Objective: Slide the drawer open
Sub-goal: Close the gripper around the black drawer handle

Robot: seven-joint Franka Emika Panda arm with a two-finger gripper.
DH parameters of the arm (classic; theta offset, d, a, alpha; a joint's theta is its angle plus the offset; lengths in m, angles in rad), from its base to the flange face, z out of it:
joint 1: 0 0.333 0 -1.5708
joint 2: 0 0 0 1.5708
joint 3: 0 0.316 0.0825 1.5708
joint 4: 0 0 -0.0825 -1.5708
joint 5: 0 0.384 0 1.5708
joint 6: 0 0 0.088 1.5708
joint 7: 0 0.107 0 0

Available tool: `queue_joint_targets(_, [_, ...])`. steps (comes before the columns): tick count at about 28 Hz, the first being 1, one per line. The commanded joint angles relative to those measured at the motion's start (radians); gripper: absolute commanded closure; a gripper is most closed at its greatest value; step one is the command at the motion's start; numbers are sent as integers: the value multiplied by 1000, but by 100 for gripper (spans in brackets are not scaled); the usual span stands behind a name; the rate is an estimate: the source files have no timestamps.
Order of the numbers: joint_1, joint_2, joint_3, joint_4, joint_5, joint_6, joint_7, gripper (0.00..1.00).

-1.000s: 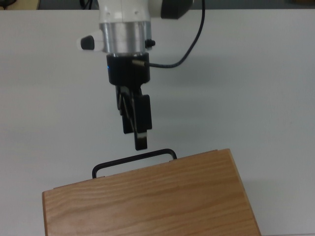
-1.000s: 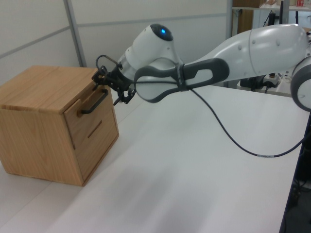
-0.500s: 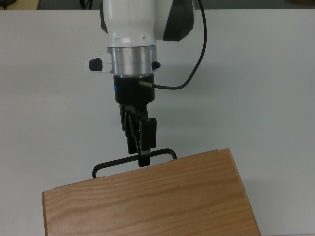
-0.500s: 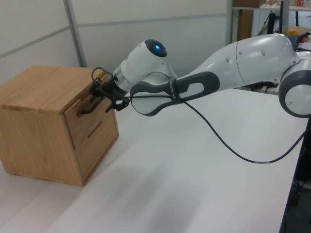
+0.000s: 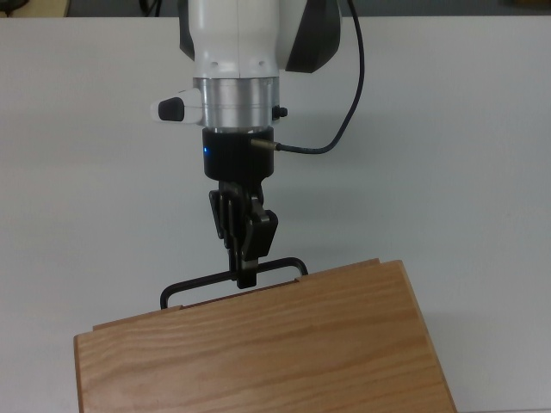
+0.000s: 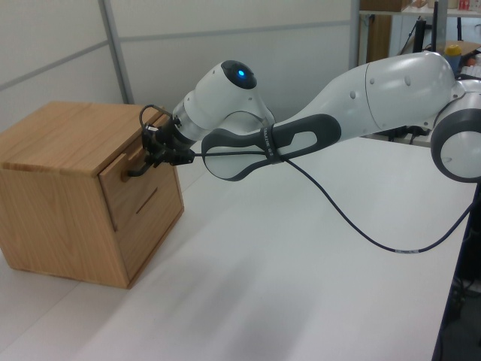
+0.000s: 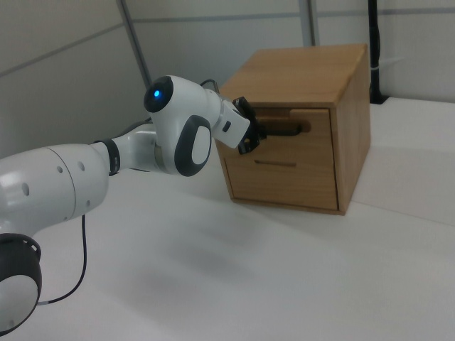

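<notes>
Tool (image 5: 246, 277) advanced from short of handle (image 5: 194, 285) onto it; fingers now pinch bar near middle. Drawer (image 6: 129, 167) front directly behind tool, seemingly barely out of box (image 7: 334, 78). Desk (image 5: 448, 155) beneath.

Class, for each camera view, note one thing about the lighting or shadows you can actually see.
Top view: even light, a faint shadow on the table under the gripper. Left view: soft shadow beside the box. Right view: the drawer handle recess looks dark.
</notes>
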Motion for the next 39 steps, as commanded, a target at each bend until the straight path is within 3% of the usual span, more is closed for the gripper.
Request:
queue_joint_targets(1, [11,4,-15,10,-18,12,-1,100])
queue_joint_targets(15, [3,-71,-21,1,-16,-123,-4,100])
queue_joint_targets(30, [3,-144,-27,1,-16,-432,-4,100])
queue_joint_targets(39, [2,-151,-29,1,-16,-457,-5,100])
